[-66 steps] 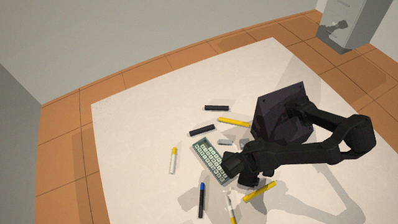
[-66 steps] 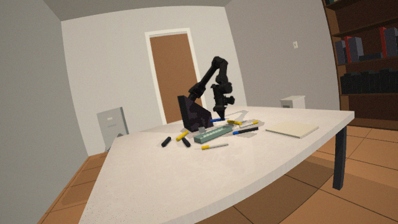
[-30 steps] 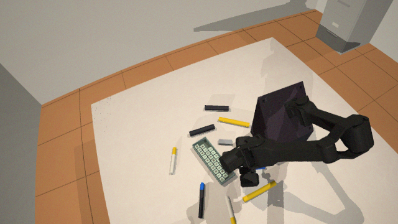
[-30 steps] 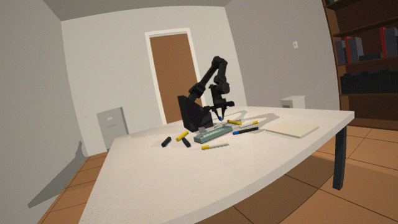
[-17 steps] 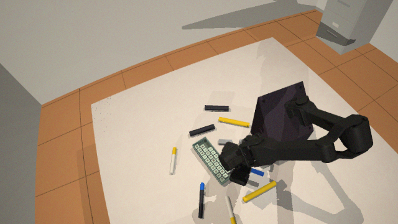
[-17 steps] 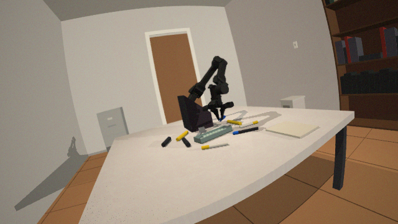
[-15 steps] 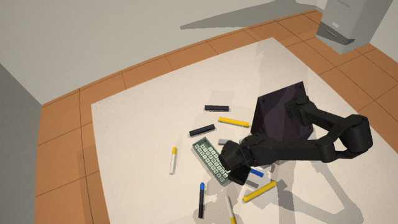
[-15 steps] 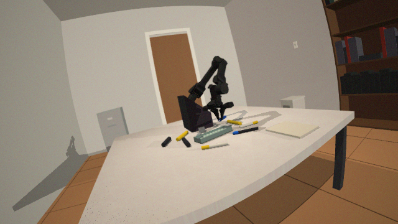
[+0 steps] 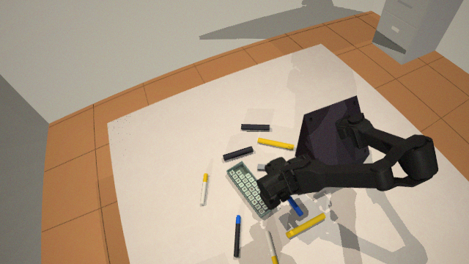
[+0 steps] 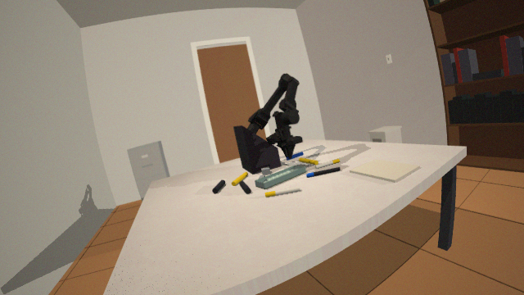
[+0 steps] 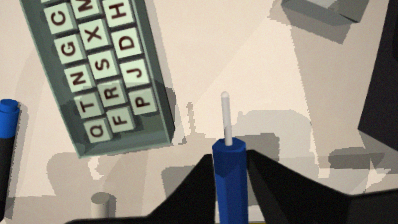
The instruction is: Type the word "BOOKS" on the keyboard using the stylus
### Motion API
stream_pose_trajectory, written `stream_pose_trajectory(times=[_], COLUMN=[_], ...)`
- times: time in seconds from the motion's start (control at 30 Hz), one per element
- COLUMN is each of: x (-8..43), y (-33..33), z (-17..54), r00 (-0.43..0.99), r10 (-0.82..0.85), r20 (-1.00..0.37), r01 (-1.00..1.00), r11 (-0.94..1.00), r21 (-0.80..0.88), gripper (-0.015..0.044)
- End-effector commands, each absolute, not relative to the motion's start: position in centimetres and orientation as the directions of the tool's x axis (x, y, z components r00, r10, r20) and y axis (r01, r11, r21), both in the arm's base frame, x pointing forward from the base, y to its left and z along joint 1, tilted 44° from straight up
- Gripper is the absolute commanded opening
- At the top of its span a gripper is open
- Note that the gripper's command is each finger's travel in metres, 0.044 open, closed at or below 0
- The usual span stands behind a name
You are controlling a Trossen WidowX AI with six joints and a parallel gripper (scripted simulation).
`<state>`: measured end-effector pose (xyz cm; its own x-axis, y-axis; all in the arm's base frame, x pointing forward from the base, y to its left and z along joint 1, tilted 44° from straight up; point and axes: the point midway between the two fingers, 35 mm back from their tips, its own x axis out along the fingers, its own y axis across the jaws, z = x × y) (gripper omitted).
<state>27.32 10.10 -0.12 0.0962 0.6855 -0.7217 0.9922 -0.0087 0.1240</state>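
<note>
My gripper [image 11: 229, 159] is shut on the blue stylus [image 9: 295, 206] [image 10: 295, 156] [image 11: 231, 185]. Its thin pale tip points up the wrist view, away from the fingers. The green keyboard [image 9: 250, 190] [image 10: 282, 177] with pale lettered keys lies on the desk. In the wrist view the tip is to the right of the keyboard's near end, outside its rim, level with the P key [image 11: 141, 104]. The S key [image 11: 102, 64] shows in the middle row. The B, O and K keys are not in the wrist view. The tip's height cannot be told exactly.
A small grey block [image 9: 261, 167] is beside the keyboard. Yellow sticks [image 9: 275, 143] [image 9: 305, 225], black sticks [image 9: 255, 127] [image 9: 238, 153], a blue-capped black pen [image 9: 237, 236] [image 11: 8, 120] and white-and-yellow pens [image 9: 204, 189] [image 9: 271, 243] lie around. A cream pad [image 10: 385, 170] lies farther off.
</note>
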Motion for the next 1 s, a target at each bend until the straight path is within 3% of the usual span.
stream_pose_trajectory(times=[0.0, 0.4, 0.97], x=[27.1, 27.0, 27.3], y=[10.0, 9.7, 10.7], z=[-0.3, -0.6, -1.7], r00=[0.096, 0.096, 0.096], r10=[0.687, 0.687, 0.687], r20=[-0.720, -0.720, -0.721], r01=[0.993, 0.884, 0.881], r11=[-0.116, -0.391, -0.395], r21=[0.022, -0.255, -0.259], gripper=[0.0000, 0.0000, 0.0000])
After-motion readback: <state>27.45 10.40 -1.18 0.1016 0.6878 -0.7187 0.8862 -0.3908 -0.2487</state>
